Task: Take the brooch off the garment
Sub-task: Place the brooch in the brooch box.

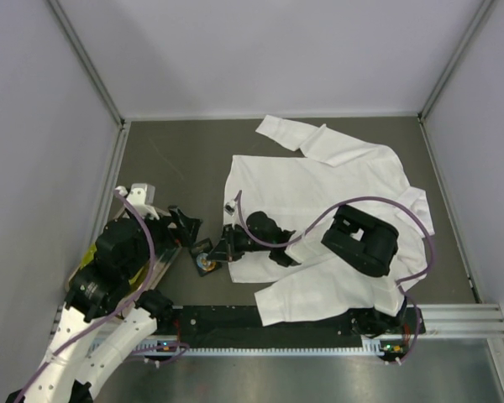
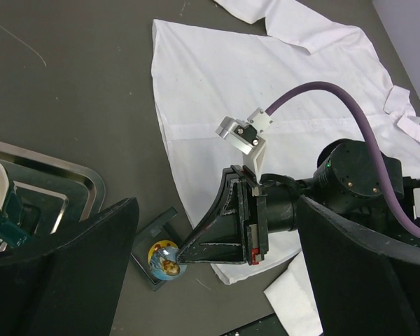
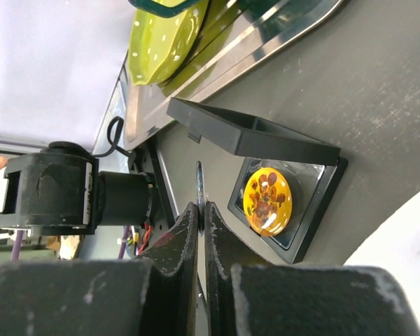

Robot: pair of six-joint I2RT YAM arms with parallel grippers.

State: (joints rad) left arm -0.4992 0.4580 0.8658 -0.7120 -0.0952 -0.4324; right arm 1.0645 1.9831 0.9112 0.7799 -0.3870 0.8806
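Right gripper (image 3: 201, 210), jaws together, at the boxed brooch (image 3: 267, 199)
Its tips sit just beside the open black box (image 3: 259, 136) on the desk (image 3: 364, 91), where the yellow brooch lies. Left gripper (image 1: 185, 235) hangs wide apart near the metal tray (image 2: 63, 175). Beyond, the white garment (image 1: 319, 172) lies spread, its hem just beside the box.
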